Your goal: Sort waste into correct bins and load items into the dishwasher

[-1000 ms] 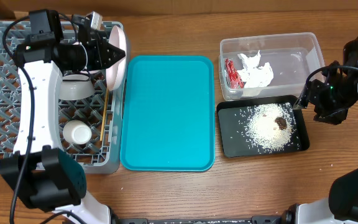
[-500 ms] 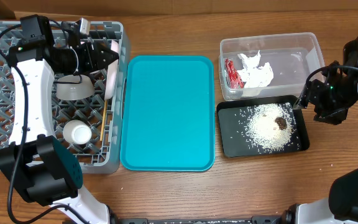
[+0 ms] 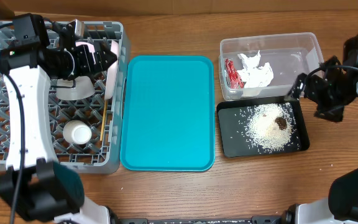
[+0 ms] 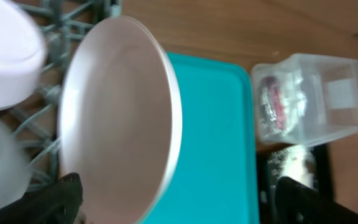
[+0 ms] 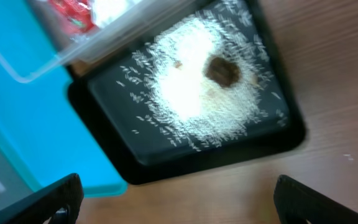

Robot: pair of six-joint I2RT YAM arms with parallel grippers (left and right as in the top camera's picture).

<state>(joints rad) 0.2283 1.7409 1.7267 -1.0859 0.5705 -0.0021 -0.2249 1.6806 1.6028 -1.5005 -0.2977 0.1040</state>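
The plate (image 4: 117,118) stands on edge at the right side of the dish rack (image 3: 5,124). It is rigid, glossy and breakable. If you regrip, take the rim only. The left gripper (image 3: 104,57) and right gripper (image 5: 179,202) are spread wide and empty.

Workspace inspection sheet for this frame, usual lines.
surface: wooden table, no rice seen on it.
job's things: round white plate on edge in grey plastic dish rack, with white bowl, white cup, wooden chopsticks; crinkled red wrapper and crumpled white napkin in clear plastic tub; white rice and brown lump in shallow black tray.
clutter: teal serving tray, nothing on it.
grippers: left gripper open, beside the plate; right gripper open, near the black tray.
cables: black cables loop off both arms.
surroundings: nothing seen.
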